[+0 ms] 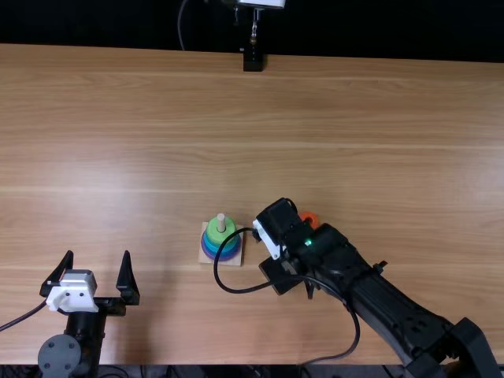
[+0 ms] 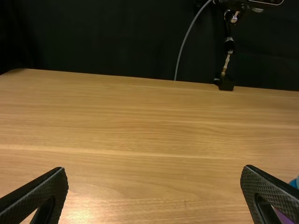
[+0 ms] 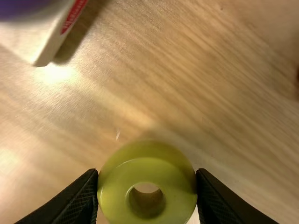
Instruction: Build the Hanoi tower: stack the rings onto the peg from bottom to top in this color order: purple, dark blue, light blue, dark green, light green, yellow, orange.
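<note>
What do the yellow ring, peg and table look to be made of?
Yellow ring: painted wood or plastic, can't tell which; smooth, even colour, soft sheen.
Peg: probably bare wood; pale tan, looks unpainted.
Table: wood or wood-look laminate, satin; long grain streaks, diffuse glare.

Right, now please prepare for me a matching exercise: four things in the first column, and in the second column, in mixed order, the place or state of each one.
1. yellow ring
2. orange ring
3. light green ring
4. left hand

A. around the peg, topmost on the stack
B. open, nothing between its fingers
C. between the fingers of the right hand
D. partly hidden by the right arm in the top view

Pairs: 1-C, 2-D, 3-A, 4-B
</note>
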### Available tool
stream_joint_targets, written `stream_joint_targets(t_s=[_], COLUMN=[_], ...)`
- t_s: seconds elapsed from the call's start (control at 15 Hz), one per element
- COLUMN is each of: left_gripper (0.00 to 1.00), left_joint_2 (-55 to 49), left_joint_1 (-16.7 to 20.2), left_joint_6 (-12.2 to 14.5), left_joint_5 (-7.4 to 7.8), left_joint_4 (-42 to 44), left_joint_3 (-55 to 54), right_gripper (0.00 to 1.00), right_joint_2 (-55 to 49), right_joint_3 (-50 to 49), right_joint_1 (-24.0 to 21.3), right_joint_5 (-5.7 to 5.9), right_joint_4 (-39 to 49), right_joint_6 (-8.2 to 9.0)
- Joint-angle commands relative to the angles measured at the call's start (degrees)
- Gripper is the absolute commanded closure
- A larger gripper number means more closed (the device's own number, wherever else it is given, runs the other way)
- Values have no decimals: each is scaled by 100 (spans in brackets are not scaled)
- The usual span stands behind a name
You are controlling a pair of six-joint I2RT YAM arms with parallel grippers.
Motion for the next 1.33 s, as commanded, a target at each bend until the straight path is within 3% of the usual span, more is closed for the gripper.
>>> stream_joint_targets(t_s=[0.0, 0.8, 1.27], left_gripper=[0, 0, 0], left_joint_2=[-62, -62, -62], left_joint_1=[35, 35, 35], left_joint_6=[65, 65, 76], left_joint_5=[-59, -59, -59], left_joint_4=[-33, -33, -33], left_joint_3=[-150, -150, -150], right_gripper=[100, 100, 100], right_joint_2=[29, 12, 56], right_joint_3=[377, 3409, 4525], right_joint_1=[-33, -24, 55], right_joint_5=[41, 51, 30], right_joint_4=[-224, -2165, -2260], right_joint_6=[-15, -68, -36])
